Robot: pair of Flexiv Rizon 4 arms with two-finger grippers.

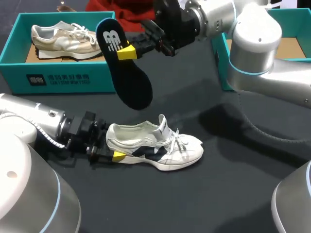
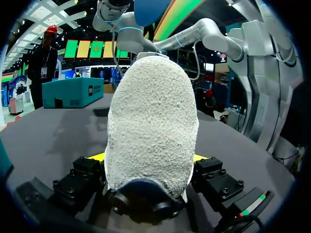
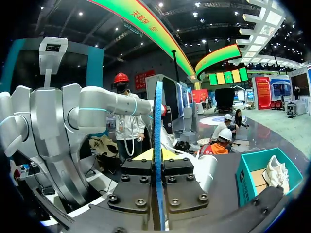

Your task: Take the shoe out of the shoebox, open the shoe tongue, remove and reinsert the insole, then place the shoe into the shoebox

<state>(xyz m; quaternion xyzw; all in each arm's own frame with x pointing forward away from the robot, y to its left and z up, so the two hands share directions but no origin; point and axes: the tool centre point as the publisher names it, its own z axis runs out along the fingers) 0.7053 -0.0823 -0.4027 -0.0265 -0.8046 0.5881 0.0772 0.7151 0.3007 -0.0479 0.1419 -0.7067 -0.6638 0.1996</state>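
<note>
A white shoe (image 1: 155, 145) with dark side panels lies on its sole on the black table, toe to the right and tongue raised. My left gripper (image 1: 112, 145) is at its heel, one finger on each side. In the left wrist view the fuzzy heel (image 2: 153, 126) fills the gap, and the left gripper (image 2: 148, 160) is shut on it. My right gripper (image 1: 127, 52) holds the dark insole (image 1: 127, 77) in the air above the shoe, clamped near its heel end. The right wrist view shows the insole (image 3: 158, 145) edge-on between the fingers of the right gripper (image 3: 157, 158).
A teal shoebox (image 1: 63, 80) stands at the back left with a beige shoe (image 1: 63, 39) inside. A second teal box (image 1: 291, 46) sits at the back right, partly behind my right arm. Dark tabletop lies bare in front of the shoe.
</note>
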